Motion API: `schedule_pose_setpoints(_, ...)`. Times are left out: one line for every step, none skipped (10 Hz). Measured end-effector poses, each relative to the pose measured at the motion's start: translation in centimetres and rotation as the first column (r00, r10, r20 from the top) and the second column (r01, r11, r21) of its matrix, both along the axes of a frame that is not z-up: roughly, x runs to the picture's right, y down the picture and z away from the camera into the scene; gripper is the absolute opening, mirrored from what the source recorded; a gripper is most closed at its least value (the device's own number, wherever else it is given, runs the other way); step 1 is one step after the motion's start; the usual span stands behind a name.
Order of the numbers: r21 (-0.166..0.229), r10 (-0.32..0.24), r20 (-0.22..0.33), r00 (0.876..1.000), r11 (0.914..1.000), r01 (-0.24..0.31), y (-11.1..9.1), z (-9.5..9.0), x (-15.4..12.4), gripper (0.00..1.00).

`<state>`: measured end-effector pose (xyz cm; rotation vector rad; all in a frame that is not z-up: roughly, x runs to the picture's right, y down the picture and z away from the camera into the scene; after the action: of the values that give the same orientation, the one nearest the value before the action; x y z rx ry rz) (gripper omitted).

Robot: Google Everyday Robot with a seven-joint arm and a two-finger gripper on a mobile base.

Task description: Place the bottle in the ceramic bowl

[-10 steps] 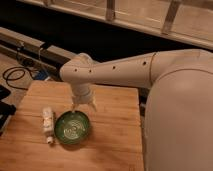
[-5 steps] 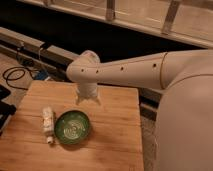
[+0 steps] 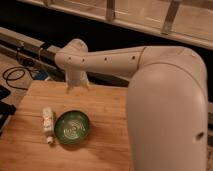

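A small white bottle (image 3: 47, 124) lies on its side on the wooden table (image 3: 107, 112), with its cap toward the front. Just to its right, almost touching it, sits the green ceramic bowl (image 3: 73, 127), which has pale rings inside and holds nothing. My gripper (image 3: 78, 88) hangs from the white arm over the table's far edge. It is behind and above the bowl, well apart from both things. Its fingers stand open and hold nothing.
My bulky white arm (image 3: 165, 100) covers the right side of the view. A dark rail (image 3: 20, 42) runs behind the table. Black cables (image 3: 15, 75) lie on the floor at the left, and a dark object (image 3: 4, 109) sits at the table's left edge.
The gripper has drawn back from above the bowl toward the far edge of the table and risen a little. Bottle and bowl have stayed where they were.
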<state>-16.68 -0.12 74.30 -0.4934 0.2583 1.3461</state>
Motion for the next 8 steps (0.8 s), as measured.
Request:
schedule_pose_setpoints(0.007,-0.016,0.030,0.999,0.9998,0.016,-0.22,-0.26,-1.65,0.65)
schedule_pose_setpoints(0.007,-0.018,0.025,1.000,0.9998,0.018,-0.26,-0.21,-1.42,0.65)
schedule_pose_setpoints(0.008,-0.013,0.019,1.000,0.9999,0.013,-0.39,-0.12,-1.02,0.65)
schedule_pose_setpoints(0.008,-0.016,0.021,1.000,0.9998,0.016,-0.31,-0.10,-1.18,0.65)
schedule_pose_setpoints(0.007,-0.018,0.026,1.000,0.9998,0.018,-0.22,-0.22,-1.48,0.65)
schedule_pose_setpoints(0.008,-0.016,0.024,1.000,0.9998,0.016,-0.29,-0.17,-1.31,0.65)
schedule_pose_setpoints(0.008,-0.014,0.022,1.000,0.9999,0.014,-0.34,-0.13,-1.14,0.65)
schedule_pose_setpoints(0.003,-0.013,0.023,1.000,0.9999,0.013,-0.24,-0.04,-1.10,0.65)
